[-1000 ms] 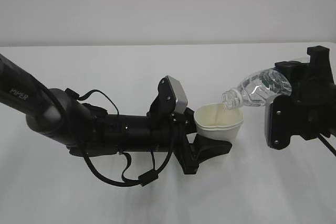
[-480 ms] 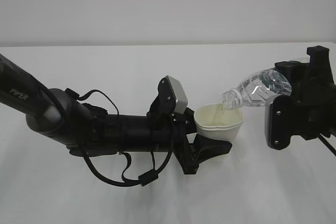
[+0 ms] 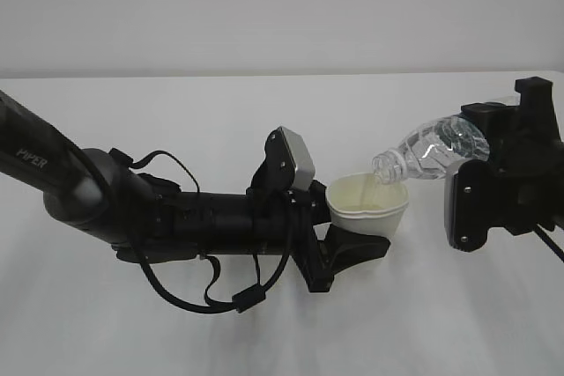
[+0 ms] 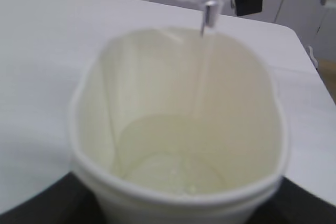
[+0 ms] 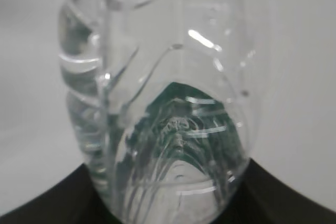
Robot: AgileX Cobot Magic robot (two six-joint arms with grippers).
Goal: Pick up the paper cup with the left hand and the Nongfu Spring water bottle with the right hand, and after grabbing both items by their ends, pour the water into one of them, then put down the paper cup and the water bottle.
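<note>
Two arms meet over the middle of the white table (image 3: 264, 341), toward its right side. Left hand (image 3: 203, 222): a black arm lettered "PIPER", lying low and nearly level, with looped cables and a silver-grey block (image 3: 295, 158) near its claw (image 3: 357, 237). The left claw stands partly open, its fingers closed around the paper cup (image 3: 367, 206) low on its wall; the cup is held upright and clear of the table top, and its rim is pressed out of round into a long oval, as the left wrist view shows (image 4: 178, 129).

Right hand (image 3: 507, 178): a black arm entering from the table's right edge. Its claw, partly open, grips the Nongfu Spring water bottle (image 3: 432, 149) by the base end. The bottle is tilted with its capless neck lowest, the mouth just above the far right part of the cup's rim. The dark green label shows through the clear ribbed wall in the right wrist view (image 5: 173, 129).

A thin stream of water (image 4: 202, 72) falls from the bottle's mouth into the cup, where a shallow pool covers the bottom.
</note>
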